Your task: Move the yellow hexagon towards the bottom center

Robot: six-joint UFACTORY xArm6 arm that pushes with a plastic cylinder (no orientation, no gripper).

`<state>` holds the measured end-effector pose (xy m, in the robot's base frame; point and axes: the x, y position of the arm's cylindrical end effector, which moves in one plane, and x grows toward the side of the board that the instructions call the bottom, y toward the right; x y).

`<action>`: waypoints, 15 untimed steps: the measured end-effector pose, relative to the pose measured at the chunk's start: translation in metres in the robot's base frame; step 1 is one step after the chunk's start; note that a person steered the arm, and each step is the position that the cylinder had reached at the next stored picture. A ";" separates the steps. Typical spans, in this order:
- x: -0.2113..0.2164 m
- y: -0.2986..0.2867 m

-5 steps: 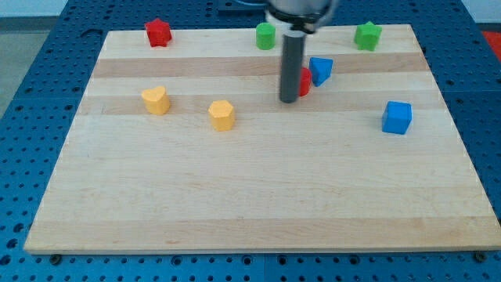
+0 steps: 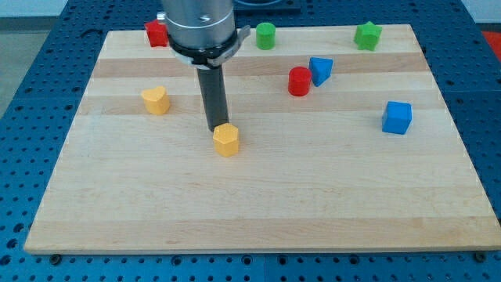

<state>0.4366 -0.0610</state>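
My tip [image 2: 215, 129] touched the yellow hexagon's [image 2: 226, 140] top-left edge on the counter [image 2: 258, 211]; I carried no jaws.

This looks like a robotics lab bench. A pale wooden board [image 2: 258, 196] lies on a blue metal table [image 2: 31, 94] drilled with a regular grid of holes, the kind used for mounting test rigs. A machined grey robot arm [image 2: 200, 27] hangs over small coloured toy blocks.
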 end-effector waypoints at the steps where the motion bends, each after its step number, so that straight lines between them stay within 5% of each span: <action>1: 0.001 0.018; 3: 0.003 0.033; 5: 0.061 0.032; 15: 0.072 -0.022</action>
<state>0.5082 -0.0831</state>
